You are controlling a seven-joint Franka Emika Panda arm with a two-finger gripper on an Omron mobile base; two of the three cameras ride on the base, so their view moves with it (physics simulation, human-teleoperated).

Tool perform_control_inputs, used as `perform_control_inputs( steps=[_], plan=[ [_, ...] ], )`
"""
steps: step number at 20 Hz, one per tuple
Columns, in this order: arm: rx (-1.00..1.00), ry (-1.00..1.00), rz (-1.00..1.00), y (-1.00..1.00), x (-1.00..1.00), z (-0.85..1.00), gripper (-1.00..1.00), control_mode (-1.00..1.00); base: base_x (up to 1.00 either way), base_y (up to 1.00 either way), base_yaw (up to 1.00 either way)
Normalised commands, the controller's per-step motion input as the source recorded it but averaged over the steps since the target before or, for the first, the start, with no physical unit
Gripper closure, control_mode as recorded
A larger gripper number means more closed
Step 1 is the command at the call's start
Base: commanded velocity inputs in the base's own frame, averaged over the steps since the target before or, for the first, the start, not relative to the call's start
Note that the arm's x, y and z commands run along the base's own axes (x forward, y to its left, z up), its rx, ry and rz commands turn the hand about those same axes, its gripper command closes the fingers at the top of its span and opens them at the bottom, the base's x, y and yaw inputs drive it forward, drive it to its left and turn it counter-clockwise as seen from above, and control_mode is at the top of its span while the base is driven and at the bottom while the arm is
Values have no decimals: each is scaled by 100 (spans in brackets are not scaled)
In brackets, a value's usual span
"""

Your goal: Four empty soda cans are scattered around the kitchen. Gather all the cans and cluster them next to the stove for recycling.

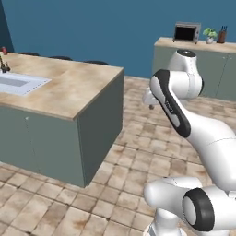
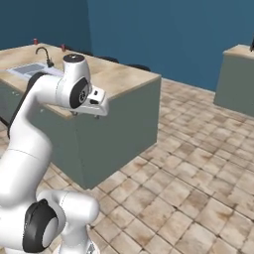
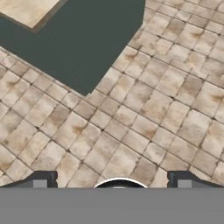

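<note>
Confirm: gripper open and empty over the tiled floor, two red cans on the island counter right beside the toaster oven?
Not quite. The cans stand on the island counter behind the sink; the toaster oven is on the far counter, per the left base view. Gripper is open and empty over the tiled floor.

Sink and faucet on island; toaster oven beyond.

Two red soda cans upright on island counter far edge — well apart.
</note>
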Motion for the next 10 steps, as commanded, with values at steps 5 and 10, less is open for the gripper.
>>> perform_control_inputs(
  steps=[5,10],
  plan=[
    [0,0,0,0,0,0,-100,100,58,-13,16],
    [0,0,0,0,0,0,-100,100,62,-17,17]
  ],
)
